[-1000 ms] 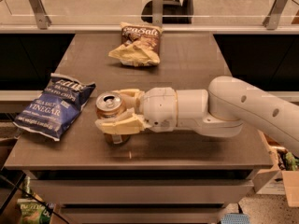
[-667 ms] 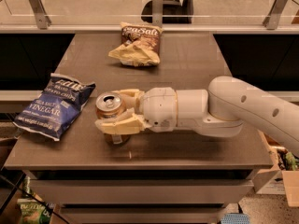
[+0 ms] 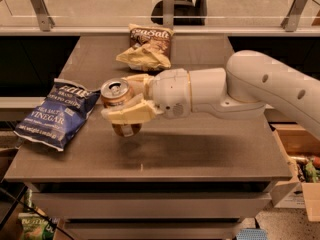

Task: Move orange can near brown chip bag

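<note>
The orange can [image 3: 115, 91] is upright in my gripper [image 3: 117, 100], with its silver top open to view and its base a little above the table [image 3: 210, 149]. The gripper is shut on the can, with one cream finger [image 3: 129, 115] across its front and the other behind it. It hangs over the left middle of the table. The brown chip bag [image 3: 149, 46] with white "Sea Salt" lettering lies at the table's back centre, well behind the can and slightly to its right.
A blue "Vinegar" chip bag [image 3: 55, 115] lies at the table's left edge, just left of the can. A glass rail with metal posts [image 3: 169, 6] runs behind the table. A cardboard box [image 3: 300, 184] stands on the floor at the right.
The gripper has lifted the can up off the table; before, the can stood lower, on or close to the surface. The bags have not moved.
</note>
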Tool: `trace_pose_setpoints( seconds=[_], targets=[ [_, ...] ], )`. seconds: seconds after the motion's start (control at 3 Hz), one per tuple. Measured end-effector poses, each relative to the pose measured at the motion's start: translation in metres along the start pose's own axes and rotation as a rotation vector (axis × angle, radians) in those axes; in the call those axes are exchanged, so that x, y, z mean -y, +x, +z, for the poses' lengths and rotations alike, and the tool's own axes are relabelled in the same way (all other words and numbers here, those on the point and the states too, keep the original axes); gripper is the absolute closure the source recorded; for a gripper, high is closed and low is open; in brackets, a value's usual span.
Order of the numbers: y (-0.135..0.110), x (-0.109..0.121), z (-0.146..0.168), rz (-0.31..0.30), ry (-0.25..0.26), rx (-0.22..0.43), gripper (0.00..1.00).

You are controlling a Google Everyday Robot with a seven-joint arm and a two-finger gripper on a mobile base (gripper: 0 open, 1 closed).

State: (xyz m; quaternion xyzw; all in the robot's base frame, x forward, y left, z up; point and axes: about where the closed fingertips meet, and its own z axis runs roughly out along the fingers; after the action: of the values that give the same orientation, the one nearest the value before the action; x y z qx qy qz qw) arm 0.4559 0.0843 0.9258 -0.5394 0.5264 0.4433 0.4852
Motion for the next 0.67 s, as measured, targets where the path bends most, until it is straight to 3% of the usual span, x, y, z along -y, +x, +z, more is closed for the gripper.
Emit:
trace_pose_setpoints(
  seconds=[0.67],
  targets=[
    [-0.028, 0.034, -0.022, -0.016, 0.018, 0.000, 1.00]
  ],
)
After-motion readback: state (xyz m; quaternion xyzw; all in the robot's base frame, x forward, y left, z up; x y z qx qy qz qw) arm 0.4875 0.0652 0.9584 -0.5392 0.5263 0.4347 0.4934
